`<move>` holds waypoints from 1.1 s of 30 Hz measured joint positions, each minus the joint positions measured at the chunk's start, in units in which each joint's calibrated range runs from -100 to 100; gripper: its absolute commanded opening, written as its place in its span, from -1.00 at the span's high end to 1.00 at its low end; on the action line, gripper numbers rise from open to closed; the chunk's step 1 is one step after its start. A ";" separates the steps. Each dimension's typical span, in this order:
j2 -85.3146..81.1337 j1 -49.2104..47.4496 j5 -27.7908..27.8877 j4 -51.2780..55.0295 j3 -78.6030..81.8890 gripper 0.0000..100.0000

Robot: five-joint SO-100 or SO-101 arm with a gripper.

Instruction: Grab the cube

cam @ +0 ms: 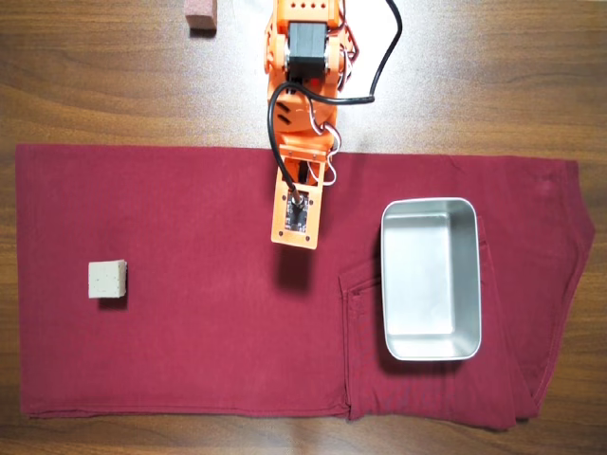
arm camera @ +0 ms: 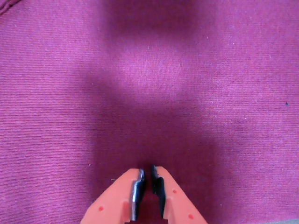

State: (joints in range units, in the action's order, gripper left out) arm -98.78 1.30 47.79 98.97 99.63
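Note:
The cube (cam: 107,280) is small and pale grey-beige. In the overhead view it sits on the dark red cloth (cam: 190,360) at the far left. It is out of the wrist view. My orange arm (cam: 302,95) reaches down from the top middle, well to the right of the cube. Its wrist camera plate (cam: 295,214) hides the fingers from above. In the wrist view my gripper (arm camera: 147,171) enters from the bottom edge. Its jaws are closed with only a thin gap, and they hold nothing over bare cloth (arm camera: 149,74).
A metal tray (cam: 388,284) stands empty on the cloth at the right in the overhead view. A reddish-brown block (cam: 200,14) lies on the wooden table (cam: 493,76) at the top left edge. The arm's black cable (cam: 379,66) loops at the top.

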 measured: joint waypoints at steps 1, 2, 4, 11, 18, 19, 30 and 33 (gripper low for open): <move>0.00 0.00 0.00 0.00 0.00 0.93; 0.00 0.00 0.00 0.00 0.00 0.93; 0.00 0.00 0.00 0.00 0.00 0.93; 0.00 0.00 0.00 0.00 0.00 0.93; 0.00 -0.10 0.00 0.00 0.00 0.95; 0.00 -0.90 0.00 0.00 0.00 0.95; 0.35 10.77 4.74 -3.57 0.28 0.70; 1.48 19.44 4.25 -15.49 -0.92 0.53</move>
State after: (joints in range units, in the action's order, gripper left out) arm -97.31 20.74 52.04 83.47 98.71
